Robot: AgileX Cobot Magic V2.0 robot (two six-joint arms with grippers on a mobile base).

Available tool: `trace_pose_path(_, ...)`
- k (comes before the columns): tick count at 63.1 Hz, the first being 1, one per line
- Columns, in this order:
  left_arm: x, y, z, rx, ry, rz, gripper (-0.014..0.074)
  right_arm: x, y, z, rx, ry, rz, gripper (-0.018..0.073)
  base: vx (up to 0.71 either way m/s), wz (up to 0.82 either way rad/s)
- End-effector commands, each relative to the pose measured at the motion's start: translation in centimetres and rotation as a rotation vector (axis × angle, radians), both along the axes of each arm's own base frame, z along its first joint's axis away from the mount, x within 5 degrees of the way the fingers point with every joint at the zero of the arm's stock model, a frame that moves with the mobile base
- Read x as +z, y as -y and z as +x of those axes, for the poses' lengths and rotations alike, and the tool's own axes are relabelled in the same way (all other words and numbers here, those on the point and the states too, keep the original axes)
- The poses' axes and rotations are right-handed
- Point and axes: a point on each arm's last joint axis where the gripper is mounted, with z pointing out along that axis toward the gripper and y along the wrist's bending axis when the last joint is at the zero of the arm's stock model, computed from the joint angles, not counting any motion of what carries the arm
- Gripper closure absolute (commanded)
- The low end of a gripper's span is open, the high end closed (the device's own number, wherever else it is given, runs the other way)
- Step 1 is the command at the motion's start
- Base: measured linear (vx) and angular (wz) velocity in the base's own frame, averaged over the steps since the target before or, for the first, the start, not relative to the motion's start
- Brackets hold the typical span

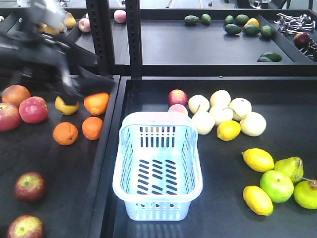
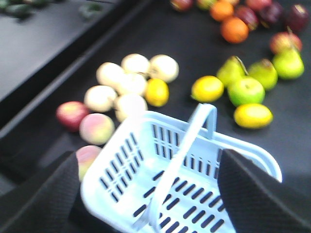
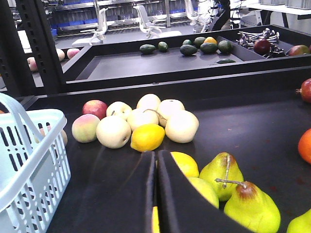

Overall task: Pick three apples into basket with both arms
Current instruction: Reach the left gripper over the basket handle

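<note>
apples [image 1: 29, 186] are lying outside the basket [image 1: 157, 117]; left gripper [image 2: 150, 158] is hovering spread, seemingly above it; right gripper [image 3: 156, 158] is pressing closed.

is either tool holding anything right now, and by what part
Nothing is held. The left tool is open, spread wide above the basket. The right tool is shut and empty.
</note>
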Motion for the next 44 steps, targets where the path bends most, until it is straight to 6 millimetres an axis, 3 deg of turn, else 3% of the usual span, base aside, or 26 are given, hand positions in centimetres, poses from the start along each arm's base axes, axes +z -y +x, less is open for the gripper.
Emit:
trace_pose_path(1,0.6,2.2,0.8,-0.044,0.067,0.004,0.0021,0.3,0.0,0.0,0.001,0.075,-0.017,0.0568,0.00,0.00)
trace_pose_path(18,-4.3,5.6,3.5,-0.107,0.024,0.152,0.0021,0.3,0.0,0.0,0.001,0.075,-0.017,0.0568,0.00,0.00)
trace_pose_path(44,-8.4,7.2,5.6,-0.090,0.031,0.235,0.0021,0.3,0.0,0.0,0.001,0.075,-0.017,0.0568,0.00,0.00)
